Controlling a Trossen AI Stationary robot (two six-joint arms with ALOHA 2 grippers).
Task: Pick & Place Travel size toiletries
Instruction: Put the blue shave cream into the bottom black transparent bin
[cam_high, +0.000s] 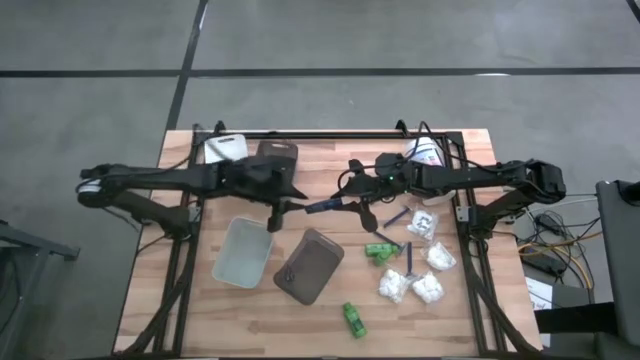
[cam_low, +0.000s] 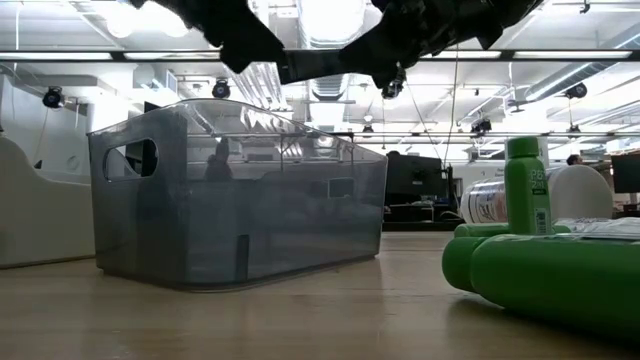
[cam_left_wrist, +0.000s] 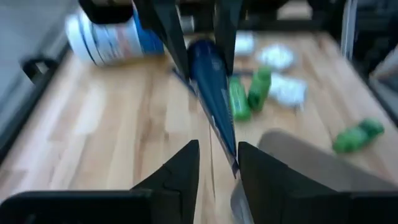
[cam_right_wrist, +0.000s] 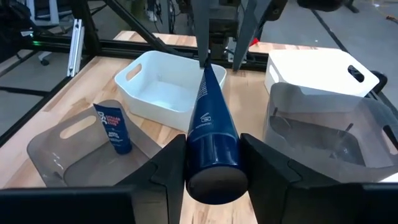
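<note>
i am reaching both arms across the wooden table (cam_high: 330, 315), and my grippers meet above its middle with one dark blue tube (cam_high: 322, 207) strung between them. my right gripper (cam_right_wrist: 213, 163) has its fingers pressed against the tube's capped end, which fills the gap between them. my left gripper (cam_left_wrist: 218, 163) sits at the tube's flat crimped end, its fingers nearly together around that thin edge; whether they actually pinch it i cannot tell.

three trays lie near the handover. a white tray (cam_high: 243, 252) rests below my left arm, and beside it a smoky grey tray (cam_high: 309, 265) sits at an angle; in the right wrist view a short blue tube (cam_right_wrist: 114, 127) stands inside it. a second grey tray (cam_high: 278, 156) sits by the far edge, next to a white bin (cam_high: 226, 148). the low view looks through the clear grey wall of a tray (cam_low: 240, 205) with both arms dark overhead.

a large white tub with a blue label (cam_high: 425, 155) lies on its side near my right arm.

the other toiletries are scattered on the right half of the table: lumpy white packets (cam_high: 418, 270) in a loose group, three slim blue sticks (cam_high: 410, 259) among them, a pair of green bottles (cam_high: 381, 250) side by side just beyond the grey tray, and one green bottle (cam_high: 353, 318) alone near the front edge.
</note>
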